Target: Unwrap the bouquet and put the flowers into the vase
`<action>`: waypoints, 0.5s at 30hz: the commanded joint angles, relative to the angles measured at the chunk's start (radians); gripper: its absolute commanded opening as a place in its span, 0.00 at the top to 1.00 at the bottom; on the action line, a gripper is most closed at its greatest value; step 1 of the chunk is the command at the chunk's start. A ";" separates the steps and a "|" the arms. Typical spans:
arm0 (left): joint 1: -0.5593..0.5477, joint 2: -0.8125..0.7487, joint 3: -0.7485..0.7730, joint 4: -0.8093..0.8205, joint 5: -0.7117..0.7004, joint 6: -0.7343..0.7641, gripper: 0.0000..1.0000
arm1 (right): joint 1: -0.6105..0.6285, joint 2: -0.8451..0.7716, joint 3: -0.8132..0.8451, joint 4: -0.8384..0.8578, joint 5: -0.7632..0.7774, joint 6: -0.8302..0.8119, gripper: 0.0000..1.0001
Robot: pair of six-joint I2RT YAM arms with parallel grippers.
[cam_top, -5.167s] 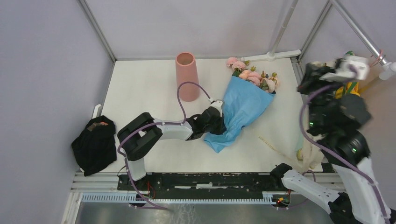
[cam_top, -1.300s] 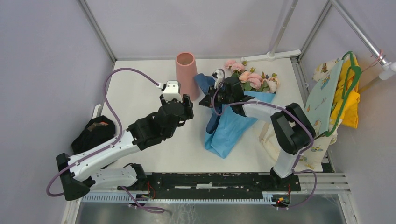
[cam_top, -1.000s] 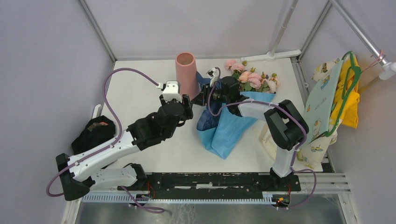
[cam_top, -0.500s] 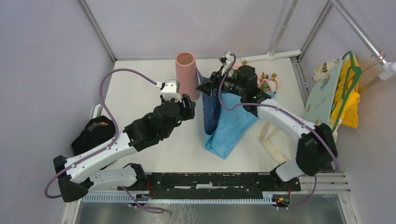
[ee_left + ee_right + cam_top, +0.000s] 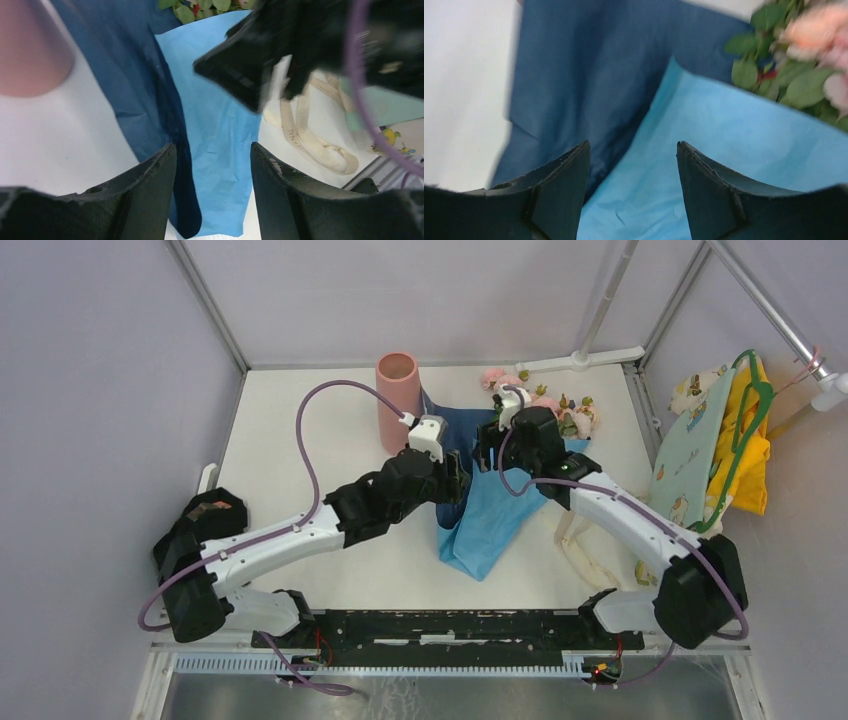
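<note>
Bouquet lies on the white table, right of centre and tilted. Flowers are at approx 1 o'clock near the far edge, and the wrapped tail points to 7 o'clock. The blue paper is partly opened. Its light-blue side faces up over the stems, w/ a dark-blue flap spread out toward 9 o'clock. The flap's far corner reaches the vase; touching or just beside, can't tell. Vase stands upright at 11 o'clock, mouth up.

Left claw hangs over the dark flap, at the bouquet's 9 o'clock side. Its fingers are spread, w/ only paper showing below the gap and nothing pinched.

Right claw is just at 2 o'clock of the left one, the two very close. Its fingers are spread too and grip nothing. They sit above the crease where dark and light blue meet. Green leaves and pink blooms are at 2 o'clock in the right wrist view.

Around the table:
- black cloth at 8 o'clock, by the left arm's base
- cream strap on the table at 4 o'clock, beside the paper
- yellow cloth and a pale-green sheet on a hanger at 3 o'clock, past the table's edge
</note>
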 commanded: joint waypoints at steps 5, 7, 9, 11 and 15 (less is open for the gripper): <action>0.003 0.120 0.008 0.096 0.048 0.021 0.39 | -0.002 0.171 0.008 -0.030 0.004 0.019 0.32; 0.002 0.160 -0.004 0.087 0.024 0.014 0.40 | -0.003 0.209 0.025 -0.028 -0.002 0.022 0.32; 0.002 0.191 -0.033 0.094 0.000 0.004 0.41 | -0.002 0.240 0.038 -0.023 -0.007 0.025 0.33; 0.004 0.213 -0.066 0.102 -0.023 -0.011 0.42 | -0.002 0.264 0.051 -0.014 -0.008 0.028 0.33; 0.004 0.234 -0.126 0.111 -0.058 -0.037 0.44 | -0.002 0.317 0.087 -0.014 -0.007 0.031 0.37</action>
